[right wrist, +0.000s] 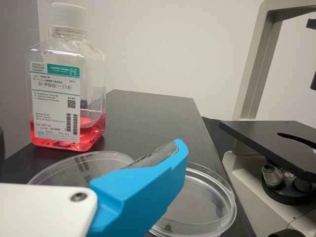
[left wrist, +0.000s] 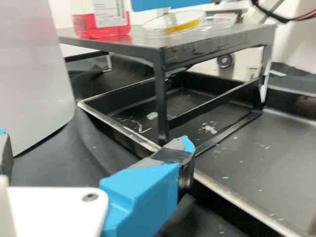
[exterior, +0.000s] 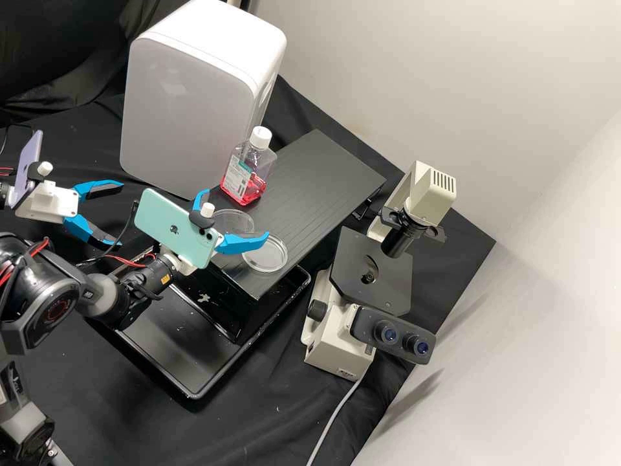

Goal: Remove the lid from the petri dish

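Black tray [exterior: 194, 390] lies nearest, at the lower left of the high view, and the black platform [exterior: 317, 175] stands over it. On the near end of the platform, at the middle of the frame, two clear round pieces sit side by side. One is the petri dish [exterior: 266, 254]; just up-left of it is the lid [exterior: 228, 219], which seems already off. The right gripper [exterior: 237, 214] has its blue fingers apart, one on each side of the lid; I cannot tell if they touch it. The left gripper [exterior: 119, 215], near the left edge, is also spread wide and holds nothing. Farther back stands the bottle [exterior: 246, 171] with red liquid. In my judgement the main step is done. What is left is to leave the lid lying clear of the dish.
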